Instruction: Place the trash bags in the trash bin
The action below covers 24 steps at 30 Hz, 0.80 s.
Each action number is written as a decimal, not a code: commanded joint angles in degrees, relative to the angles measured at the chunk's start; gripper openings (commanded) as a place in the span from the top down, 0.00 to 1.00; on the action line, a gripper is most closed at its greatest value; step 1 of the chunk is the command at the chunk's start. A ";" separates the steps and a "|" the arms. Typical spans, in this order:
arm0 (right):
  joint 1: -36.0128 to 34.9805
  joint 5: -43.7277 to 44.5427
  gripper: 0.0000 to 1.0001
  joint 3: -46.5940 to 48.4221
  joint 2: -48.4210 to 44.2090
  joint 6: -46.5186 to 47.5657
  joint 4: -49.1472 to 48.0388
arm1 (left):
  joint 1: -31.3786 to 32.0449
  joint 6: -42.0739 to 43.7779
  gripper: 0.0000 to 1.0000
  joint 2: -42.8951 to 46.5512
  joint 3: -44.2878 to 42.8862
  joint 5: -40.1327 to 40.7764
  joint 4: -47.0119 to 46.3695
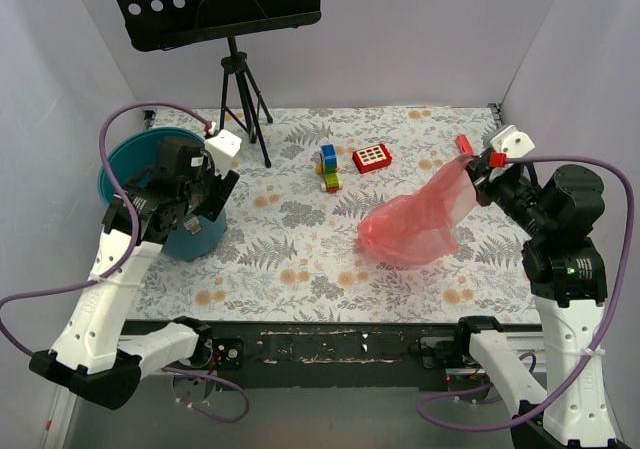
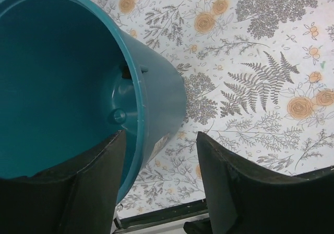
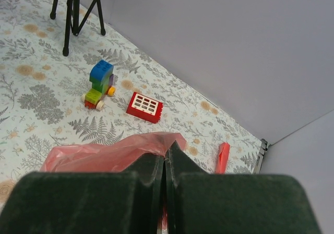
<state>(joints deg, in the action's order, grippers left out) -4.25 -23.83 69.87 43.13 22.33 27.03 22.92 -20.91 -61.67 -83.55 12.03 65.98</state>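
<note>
Bright, soft light falls from overhead, evenly across the desk (image 1: 300, 269), and I see no harsh glare anywhere. Shadows are faint and blurry-edged, like the pale one beneath the pink bag (image 1: 415, 224), which glows a little where light passes through it. The bin (image 2: 62, 88) has a mild sheen inside. Up close to their cameras, the left hand (image 2: 159, 156) and right hand (image 3: 166, 163) look dark and soft-focused
</note>
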 commanded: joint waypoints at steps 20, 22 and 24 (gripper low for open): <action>-0.06 -1.13 0.99 7.91 1.86 -1.49 -7.24 | -2.53 2.28 1.00 -7.85 -14.79 -27.13 13.13; -0.06 -1.56 0.99 9.84 2.48 -2.28 -8.56 | -2.53 1.57 1.00 -8.11 -16.73 -33.54 13.13; -0.06 -2.79 0.99 12.13 3.36 -3.77 -9.53 | -2.53 0.87 1.00 -9.08 -18.31 -38.29 13.04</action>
<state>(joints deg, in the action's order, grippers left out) -4.25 -25.78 76.51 45.80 21.41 23.57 20.21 -19.31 -70.70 -96.95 -11.31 78.08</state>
